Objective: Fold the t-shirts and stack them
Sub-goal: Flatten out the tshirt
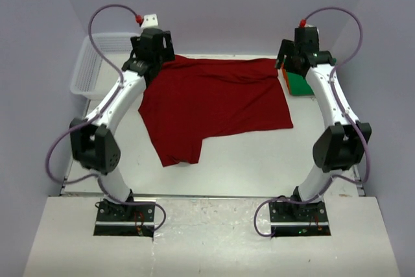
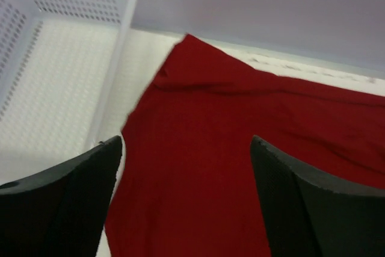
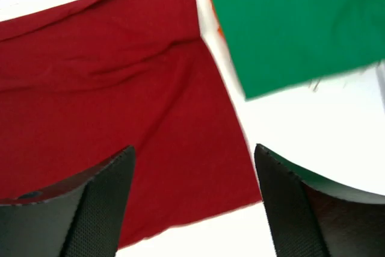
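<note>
Hovering wide open, empty, at the upper corners of the dark red t-shirt (image 1: 214,105) spread mid-frame, left gripper (image 2: 185,148) and right gripper (image 3: 194,151) could pinch the wrinkled hem unevenly, skewing the fold

Plain pale lilac-grey walls (image 1: 220,4) close in the white table (image 1: 246,163) on three sides. The light is soft and even.

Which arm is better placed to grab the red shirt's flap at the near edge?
Probably left: the red shirt's flap lies on its side and the left gripper is open; the right gripper hangs opposite, by the green shirt.
</note>
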Controlling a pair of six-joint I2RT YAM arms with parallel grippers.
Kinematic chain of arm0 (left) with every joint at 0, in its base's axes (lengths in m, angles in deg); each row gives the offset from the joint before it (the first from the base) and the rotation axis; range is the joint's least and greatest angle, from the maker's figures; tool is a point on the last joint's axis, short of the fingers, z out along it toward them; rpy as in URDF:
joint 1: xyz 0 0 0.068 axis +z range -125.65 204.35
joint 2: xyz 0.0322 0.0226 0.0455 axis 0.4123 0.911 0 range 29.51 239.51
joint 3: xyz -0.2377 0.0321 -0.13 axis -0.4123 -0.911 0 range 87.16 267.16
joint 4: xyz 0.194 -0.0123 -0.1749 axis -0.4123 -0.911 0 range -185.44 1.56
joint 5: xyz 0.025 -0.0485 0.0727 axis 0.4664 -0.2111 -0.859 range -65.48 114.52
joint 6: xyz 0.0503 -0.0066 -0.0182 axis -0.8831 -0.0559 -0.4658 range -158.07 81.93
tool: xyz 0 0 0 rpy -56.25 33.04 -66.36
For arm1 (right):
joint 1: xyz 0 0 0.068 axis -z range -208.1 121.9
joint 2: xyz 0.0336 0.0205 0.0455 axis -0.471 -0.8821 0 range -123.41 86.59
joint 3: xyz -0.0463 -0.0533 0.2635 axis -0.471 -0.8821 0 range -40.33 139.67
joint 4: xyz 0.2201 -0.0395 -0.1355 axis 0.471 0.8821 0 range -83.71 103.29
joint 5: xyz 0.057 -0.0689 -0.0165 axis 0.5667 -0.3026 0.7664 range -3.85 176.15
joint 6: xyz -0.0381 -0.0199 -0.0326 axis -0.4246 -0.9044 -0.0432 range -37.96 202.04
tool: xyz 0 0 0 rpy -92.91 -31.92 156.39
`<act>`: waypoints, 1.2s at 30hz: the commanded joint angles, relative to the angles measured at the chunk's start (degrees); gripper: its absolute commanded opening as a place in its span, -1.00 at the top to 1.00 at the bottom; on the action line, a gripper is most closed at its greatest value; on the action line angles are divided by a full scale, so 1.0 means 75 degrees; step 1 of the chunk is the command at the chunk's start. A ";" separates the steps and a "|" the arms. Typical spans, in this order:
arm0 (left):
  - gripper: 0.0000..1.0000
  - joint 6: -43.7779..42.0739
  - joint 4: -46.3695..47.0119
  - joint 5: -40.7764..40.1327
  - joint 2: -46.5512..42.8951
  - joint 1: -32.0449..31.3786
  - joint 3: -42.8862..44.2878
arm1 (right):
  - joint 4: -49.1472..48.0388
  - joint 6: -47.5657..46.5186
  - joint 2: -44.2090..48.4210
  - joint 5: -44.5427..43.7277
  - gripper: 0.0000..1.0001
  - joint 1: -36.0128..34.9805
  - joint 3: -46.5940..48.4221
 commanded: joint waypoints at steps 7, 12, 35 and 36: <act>-0.60 0.2531 -0.0300 0.0556 -0.4434 -0.0939 -0.4351 | -0.1288 0.2992 0.1931 0.1938 -0.31 0.0533 -0.4101; -0.55 0.2719 -0.0100 0.0849 -0.6079 -0.1406 -0.5677 | -0.2567 0.3427 0.3199 0.2632 -0.13 0.1271 -0.6598; -0.54 0.2098 0.0264 0.1693 -0.7148 -0.1595 -0.6487 | -0.3154 0.3720 0.1595 0.3336 0.01 0.2714 -0.7199; -0.55 0.2086 0.0275 0.1693 -0.7217 -0.1595 -0.6475 | -0.3166 0.3686 0.1549 0.3277 0.02 0.2725 -0.7164</act>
